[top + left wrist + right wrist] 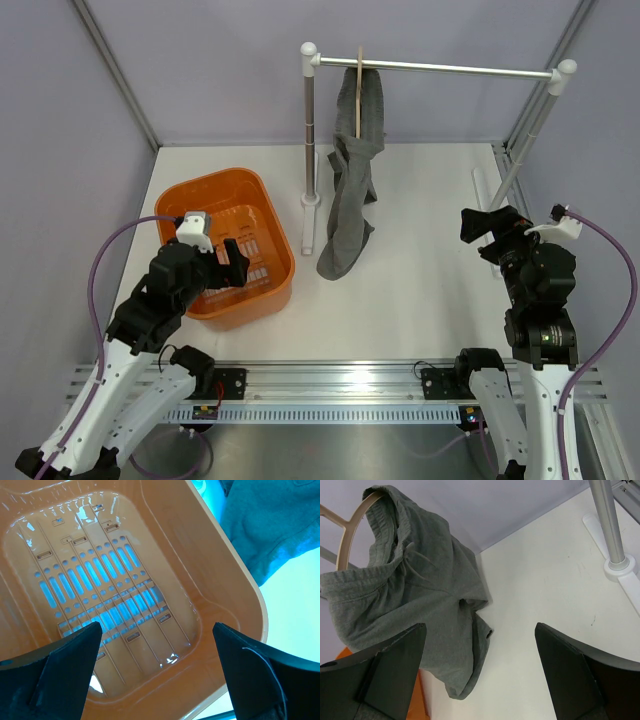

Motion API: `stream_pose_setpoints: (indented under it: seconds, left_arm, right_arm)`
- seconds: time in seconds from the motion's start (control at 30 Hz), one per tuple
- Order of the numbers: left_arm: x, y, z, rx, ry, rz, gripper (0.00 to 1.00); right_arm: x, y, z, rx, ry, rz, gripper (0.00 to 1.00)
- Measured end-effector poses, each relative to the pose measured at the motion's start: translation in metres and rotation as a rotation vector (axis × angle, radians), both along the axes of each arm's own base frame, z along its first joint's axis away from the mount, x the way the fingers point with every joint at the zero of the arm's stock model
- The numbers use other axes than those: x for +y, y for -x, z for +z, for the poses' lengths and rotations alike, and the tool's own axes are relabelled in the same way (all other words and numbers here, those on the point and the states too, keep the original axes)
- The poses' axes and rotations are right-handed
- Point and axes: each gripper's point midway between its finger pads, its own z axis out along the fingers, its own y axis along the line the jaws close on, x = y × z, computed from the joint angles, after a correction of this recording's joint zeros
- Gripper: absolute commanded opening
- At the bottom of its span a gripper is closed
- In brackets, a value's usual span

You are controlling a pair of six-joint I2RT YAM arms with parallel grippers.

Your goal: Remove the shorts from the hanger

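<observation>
The dark grey shorts [352, 190] hang on the tan hanger [359, 95] from the silver rail [440, 68], their lower end touching the table. In the right wrist view the shorts [415, 605] drape over the hanger's loop [350, 535] at the upper left. My right gripper [484, 232] is open and empty at the table's right, well away from the shorts; it also shows in its wrist view [480, 672]. My left gripper [228, 262] is open and empty above the orange basket [270, 215], as the left wrist view [157, 670] shows.
The orange basket [235, 580] has nothing in it. The rail stands on two posts, the left one [310, 130] by the basket, the right one [525, 140] slanting near my right arm, its foot [620, 565] on the table. Grey walls enclose the back and sides.
</observation>
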Motion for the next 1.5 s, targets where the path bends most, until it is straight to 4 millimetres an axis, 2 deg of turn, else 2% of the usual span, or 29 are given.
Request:
stream_pose_setpoints:
  seconds: [0.37,0.47,0.63,0.77,0.83,0.97,1.03,1.1,1.23,1.33,1.5]
  left_arm:
    - [-0.001,0.0,0.0,0.001,0.003,-0.007,0.99]
    - [-0.002,0.001,0.0,0.001,0.005,-0.01,0.99]
    - [-0.003,0.001,0.0,0.002,0.009,-0.018,0.99]
    - [-0.004,0.002,0.001,0.001,0.012,-0.023,0.99]
    - [-0.004,0.003,0.002,-0.004,0.015,-0.024,0.99]
    - [-0.004,0.004,0.005,-0.015,0.021,-0.027,0.99]
    - [-0.004,0.004,0.005,-0.016,0.022,-0.027,0.99]
    - [-0.004,0.004,0.005,-0.016,0.022,-0.027,0.99]
    - [-0.004,0.005,0.006,-0.019,0.024,-0.028,0.99]
    - [-0.004,0.005,0.006,-0.019,0.024,-0.029,0.99]
    - [-0.005,0.005,0.006,-0.018,0.027,-0.034,0.99]
  right_arm:
    - [0.001,-0.002,-0.007,0.039,0.029,0.018,0.99]
    - [0.006,-0.006,-0.003,0.047,0.029,0.045,0.99]
    - [0.025,-0.031,0.035,0.016,-0.003,0.149,0.99]
    - [0.043,-0.069,0.074,-0.017,-0.018,0.221,0.99]
    - [0.062,-0.084,0.09,-0.027,-0.011,0.273,1.0]
    - [0.12,-0.11,0.133,-0.073,0.037,0.381,1.0]
    - [0.143,-0.121,0.15,-0.101,0.069,0.405,1.0]
    - [0.158,-0.136,0.16,-0.121,0.106,0.398,0.99]
    - [0.179,-0.163,0.155,-0.11,0.176,0.384,0.97]
    - [0.191,-0.185,0.139,-0.078,0.236,0.363,0.97]
    - [0.219,-0.203,0.116,-0.037,0.321,0.359,0.94]
